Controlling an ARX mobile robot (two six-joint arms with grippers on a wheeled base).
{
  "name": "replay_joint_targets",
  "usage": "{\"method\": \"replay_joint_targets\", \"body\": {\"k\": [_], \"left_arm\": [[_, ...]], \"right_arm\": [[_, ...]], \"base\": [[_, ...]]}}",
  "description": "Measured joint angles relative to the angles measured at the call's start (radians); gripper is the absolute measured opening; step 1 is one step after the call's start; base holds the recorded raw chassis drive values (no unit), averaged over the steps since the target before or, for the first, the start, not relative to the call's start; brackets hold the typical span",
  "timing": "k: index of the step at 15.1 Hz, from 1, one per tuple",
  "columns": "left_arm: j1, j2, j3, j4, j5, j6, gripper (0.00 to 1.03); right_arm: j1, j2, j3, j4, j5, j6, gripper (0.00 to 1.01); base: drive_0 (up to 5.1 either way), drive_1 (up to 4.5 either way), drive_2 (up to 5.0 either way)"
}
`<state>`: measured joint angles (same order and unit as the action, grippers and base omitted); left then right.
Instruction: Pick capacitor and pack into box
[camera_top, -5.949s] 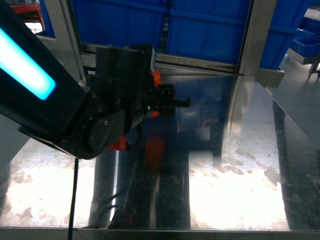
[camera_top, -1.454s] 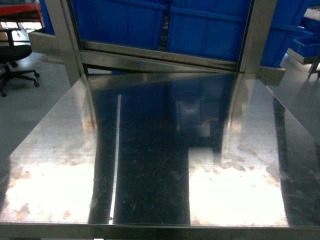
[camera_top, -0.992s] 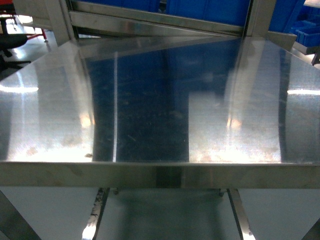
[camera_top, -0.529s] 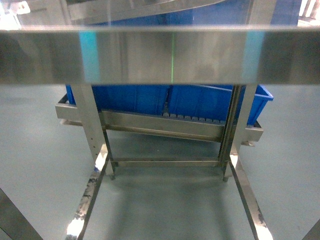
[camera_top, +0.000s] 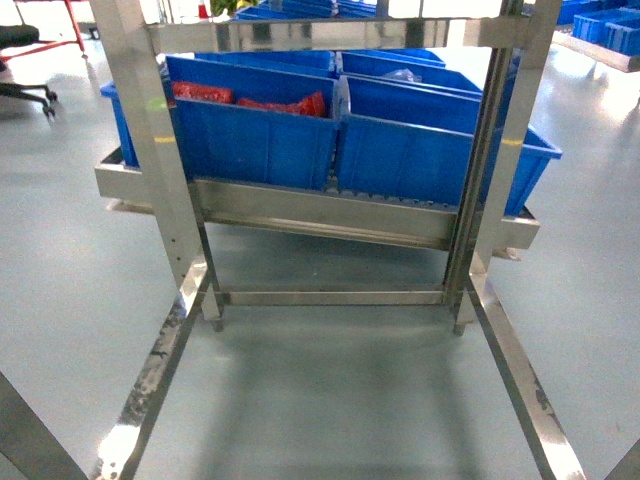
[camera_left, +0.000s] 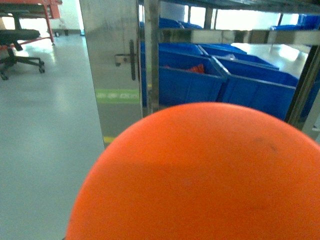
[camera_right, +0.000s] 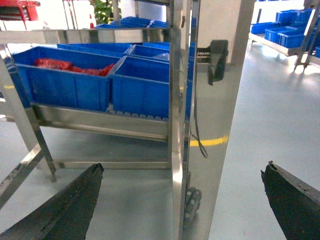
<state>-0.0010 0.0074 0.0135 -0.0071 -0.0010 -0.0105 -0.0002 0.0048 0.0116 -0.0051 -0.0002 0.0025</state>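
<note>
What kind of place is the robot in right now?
Probably a factory or warehouse floor: blue bins sit on a steel rack, some holding red parts, on smooth grey flooring.

The right pincer (camera_right: 180, 200) is spread wide, its two dark fingers (camera_right: 65, 210) at the near left and right corners. Between them stands a steel post (camera_right: 210, 125). Far left, blue bins (camera_right: 100, 80) sit on a steel rack (camera_right: 100, 127); one holds red items (camera_right: 70, 66).
</note>
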Motion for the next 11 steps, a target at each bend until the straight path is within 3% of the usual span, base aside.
{"method": "replay_joint_targets", "body": {"k": [10,11], "left_arm": [[0.000,0.000,0.000,0.000,0.001,0.000,0.43],[0.000,0.000,0.000,-0.001,0.002,0.000,0.43]], "right_arm": [[0.000,0.000,0.000,0.000,0.000,0.000,0.98],[0.000,0.000,0.000,0.002,0.001,0.000,0.98]], "base": [[0.0,0.00,0.0],[-4.8,2.50,2.5]]}}
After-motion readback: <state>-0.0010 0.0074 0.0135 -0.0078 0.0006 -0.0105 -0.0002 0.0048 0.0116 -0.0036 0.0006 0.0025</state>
